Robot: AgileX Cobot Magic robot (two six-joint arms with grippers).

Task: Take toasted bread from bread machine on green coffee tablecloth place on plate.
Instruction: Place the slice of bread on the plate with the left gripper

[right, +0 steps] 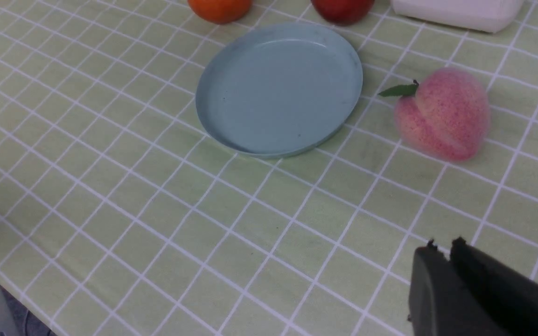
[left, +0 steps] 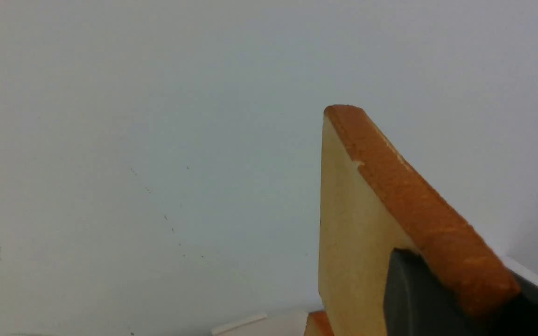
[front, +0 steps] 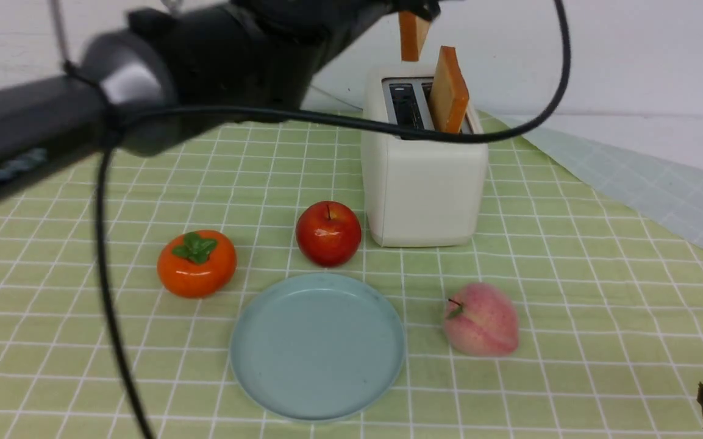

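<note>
The white bread machine (front: 424, 177) stands on the green coffee tablecloth (front: 570, 292). One slice of toasted bread (front: 449, 91) leans in its right slot. My left gripper (front: 415, 7) is shut on the other slice (front: 413, 35) and holds it in the air above the left slot; the left wrist view shows that slice (left: 357, 224) clamped between dark fingers (left: 418, 298). The pale blue plate (front: 317, 346) lies empty in front of the bread machine, also in the right wrist view (right: 278, 88). My right gripper (right: 443, 245) is shut and empty, low at the front right.
A red apple (front: 328, 233) sits between plate and bread machine, an orange persimmon (front: 196, 263) to the plate's left, a pink peach (front: 481, 319) to its right. My left arm (front: 144, 73) and its black cable (front: 107, 292) cross the left half. The cloth's bluish underside (front: 650, 183) shows at right.
</note>
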